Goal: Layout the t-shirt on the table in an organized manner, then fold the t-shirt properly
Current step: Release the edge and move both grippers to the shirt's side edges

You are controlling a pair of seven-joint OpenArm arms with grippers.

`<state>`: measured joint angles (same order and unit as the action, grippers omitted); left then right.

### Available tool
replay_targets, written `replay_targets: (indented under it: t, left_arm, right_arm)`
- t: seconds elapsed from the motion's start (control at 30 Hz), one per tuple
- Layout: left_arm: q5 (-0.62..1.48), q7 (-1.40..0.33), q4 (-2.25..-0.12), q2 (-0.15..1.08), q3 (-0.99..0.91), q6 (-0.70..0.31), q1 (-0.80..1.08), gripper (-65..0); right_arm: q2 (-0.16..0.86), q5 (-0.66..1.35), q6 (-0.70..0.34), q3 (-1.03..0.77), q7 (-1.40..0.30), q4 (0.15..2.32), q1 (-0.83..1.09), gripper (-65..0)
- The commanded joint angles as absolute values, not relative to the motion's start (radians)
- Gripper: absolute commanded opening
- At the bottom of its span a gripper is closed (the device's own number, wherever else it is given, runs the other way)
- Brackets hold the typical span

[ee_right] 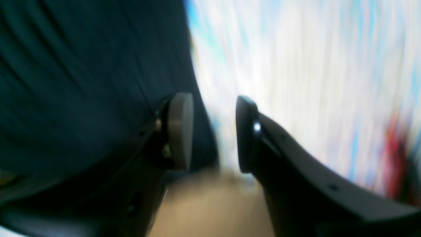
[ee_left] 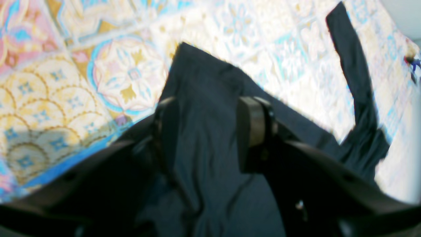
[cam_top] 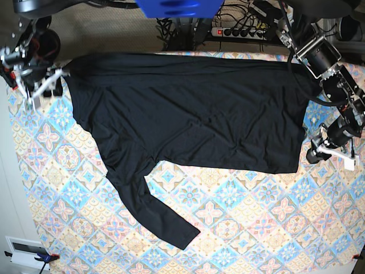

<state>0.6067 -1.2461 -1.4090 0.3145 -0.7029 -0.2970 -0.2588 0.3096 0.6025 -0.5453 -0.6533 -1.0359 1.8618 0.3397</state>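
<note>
The thin, limp black long-sleeved t-shirt [cam_top: 188, 108] lies spread on the pastel diamond-tiled table [cam_top: 239, 228], a corner below the left gripper's [ee_left: 210, 131] spread jaws, just beside the right gripper [ee_right: 213, 131], spread and empty; likely best pinched at hems.

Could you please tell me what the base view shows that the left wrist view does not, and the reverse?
Only the base view shows the whole t-shirt spread across the table, one long sleeve trailing toward the near edge, and the right hand at the shirt's corner. Only the left wrist view shows the left hand up close, its fingers apart with black fabric lying below them. Both show the black shirt, a sleeve and the patterned cloth.
</note>
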Motion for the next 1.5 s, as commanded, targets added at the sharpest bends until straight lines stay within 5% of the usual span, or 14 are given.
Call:
replay_targets:
  t: [0.0,0.6,1.23,1.47]
  left_arm:
    - [0.611,-1.224,-1.389,0.328,-0.687,-0.300,-0.300,-37.5]
    - [0.338,-0.723,-0.952,0.325,-0.467,-0.298,-0.433,-37.5]
    - [0.153,-0.673,-0.937,0.252,-0.466,-0.297,-0.432,-37.4]
    - [0.280,-0.674,-0.944,0.303,-0.473,-0.297,-0.429,-37.4]
  right_arm:
    - [0.318,0.608,-0.549,-0.636,-1.030,1.879,0.318,-44.1]
    - [0.337,0.553,-0.549,-0.506,-1.030,1.874,0.139,-44.0]
    - [0.335,0.553,-0.549,-0.506,-1.032,1.854,0.139,-44.0]
    - [0.334,0.553,-0.549,-0.506,-1.033,1.856,0.139,-44.0]
